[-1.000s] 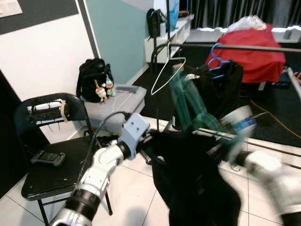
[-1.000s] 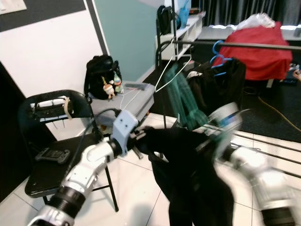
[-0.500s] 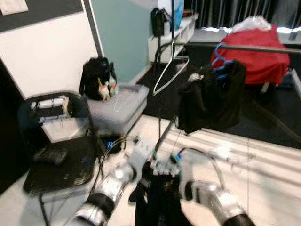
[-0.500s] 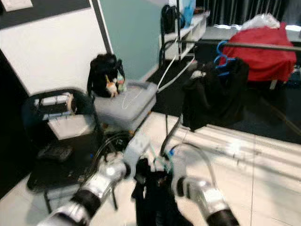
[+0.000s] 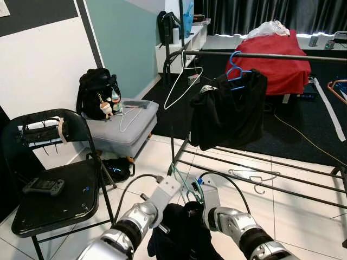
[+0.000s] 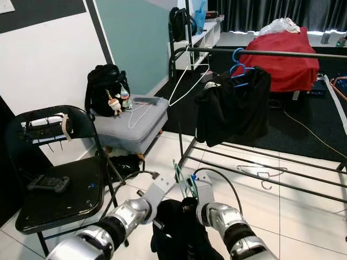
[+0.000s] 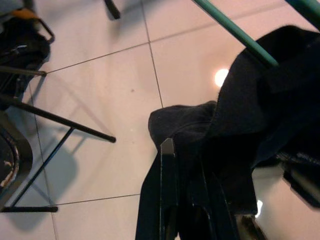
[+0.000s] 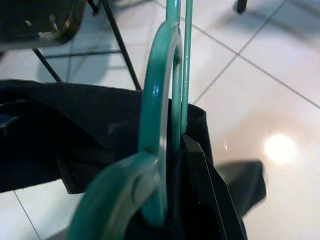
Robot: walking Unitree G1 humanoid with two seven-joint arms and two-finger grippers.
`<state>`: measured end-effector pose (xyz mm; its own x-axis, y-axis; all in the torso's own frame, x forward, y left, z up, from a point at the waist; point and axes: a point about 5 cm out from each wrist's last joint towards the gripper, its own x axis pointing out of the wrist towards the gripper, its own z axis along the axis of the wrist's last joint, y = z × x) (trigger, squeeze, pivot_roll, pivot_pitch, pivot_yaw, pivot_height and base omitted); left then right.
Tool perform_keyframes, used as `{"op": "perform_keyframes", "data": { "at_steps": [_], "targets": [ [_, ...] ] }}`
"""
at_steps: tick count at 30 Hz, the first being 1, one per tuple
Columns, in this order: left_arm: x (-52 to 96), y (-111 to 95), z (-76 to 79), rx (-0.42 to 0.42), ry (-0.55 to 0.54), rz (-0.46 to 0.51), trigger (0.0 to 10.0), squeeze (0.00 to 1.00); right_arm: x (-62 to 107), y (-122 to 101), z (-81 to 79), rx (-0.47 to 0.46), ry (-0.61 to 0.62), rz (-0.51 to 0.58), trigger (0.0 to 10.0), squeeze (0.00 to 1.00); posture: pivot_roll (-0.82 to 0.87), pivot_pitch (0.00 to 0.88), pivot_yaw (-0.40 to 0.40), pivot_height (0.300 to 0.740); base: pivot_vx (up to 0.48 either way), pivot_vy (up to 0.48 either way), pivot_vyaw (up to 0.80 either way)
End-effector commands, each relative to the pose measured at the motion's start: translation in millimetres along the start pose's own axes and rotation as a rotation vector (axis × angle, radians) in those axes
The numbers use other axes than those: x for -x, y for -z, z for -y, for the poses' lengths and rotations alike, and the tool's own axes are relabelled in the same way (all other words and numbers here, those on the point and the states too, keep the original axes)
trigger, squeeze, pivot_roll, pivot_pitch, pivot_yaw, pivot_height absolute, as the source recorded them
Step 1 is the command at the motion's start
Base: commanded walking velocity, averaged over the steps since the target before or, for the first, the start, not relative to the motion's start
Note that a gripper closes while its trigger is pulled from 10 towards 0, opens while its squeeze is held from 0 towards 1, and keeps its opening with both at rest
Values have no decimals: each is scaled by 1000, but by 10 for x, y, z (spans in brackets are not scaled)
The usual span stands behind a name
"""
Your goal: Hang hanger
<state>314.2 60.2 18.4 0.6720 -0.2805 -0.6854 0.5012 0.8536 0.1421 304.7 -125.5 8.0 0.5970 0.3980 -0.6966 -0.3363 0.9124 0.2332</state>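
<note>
low at the bottom centre, left gripper [image 5: 162, 225] clamps a black garment and right gripper [image 5: 196, 208] the green hanger [image 5: 184, 184]. fitting step; next, go on fitting the garment onto the hanger.

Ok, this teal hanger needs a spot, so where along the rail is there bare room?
Bare black metal rail runs right of the black garment on a blue hanger. The left end is crowded: a white wire hanger hangs close beside that garment.

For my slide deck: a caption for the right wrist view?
Right pincer holds green hanger draped with black garment above tiled floor.
</note>
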Motion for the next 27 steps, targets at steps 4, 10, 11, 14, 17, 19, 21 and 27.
{"op": "perform_keyframes", "data": {
  "at_steps": [4,10,11,14,17,19,21,27],
  "targets": [
    [16,-51,-166,69,-67,18,10000,0,4,-181,0,27,-23,49,0,0,-194,0,41,740,0,0,0],
    [51,-200,-298,107,-125,94,10000,0,93,-323,67,298,17,22,0,0,-208,0,40,740,0,0,0],
    [70,-242,-321,90,-137,132,10000,0,125,-362,51,325,20,55,0,0,-208,0,34,740,0,0,0],
    [134,-294,-370,61,-165,213,10000,0,205,-365,26,353,11,122,0,0,-194,0,27,740,0,0,0],
    [331,-323,-417,82,-198,356,10000,0,356,-260,32,335,21,197,0,0,-164,0,3,740,0,0,0],
    [374,-308,-417,87,-208,374,10000,0,394,-246,26,334,26,215,0,0,-164,0,3,740,0,0,0],
    [413,-246,-372,93,-208,383,10000,0,428,-198,3,331,34,222,0,0,-160,0,1,740,0,0,0],
    [589,138,-202,115,-224,382,10000,0,552,154,-246,375,14,223,0,0,-168,0,6,740,0,0,0]
  ]
}}
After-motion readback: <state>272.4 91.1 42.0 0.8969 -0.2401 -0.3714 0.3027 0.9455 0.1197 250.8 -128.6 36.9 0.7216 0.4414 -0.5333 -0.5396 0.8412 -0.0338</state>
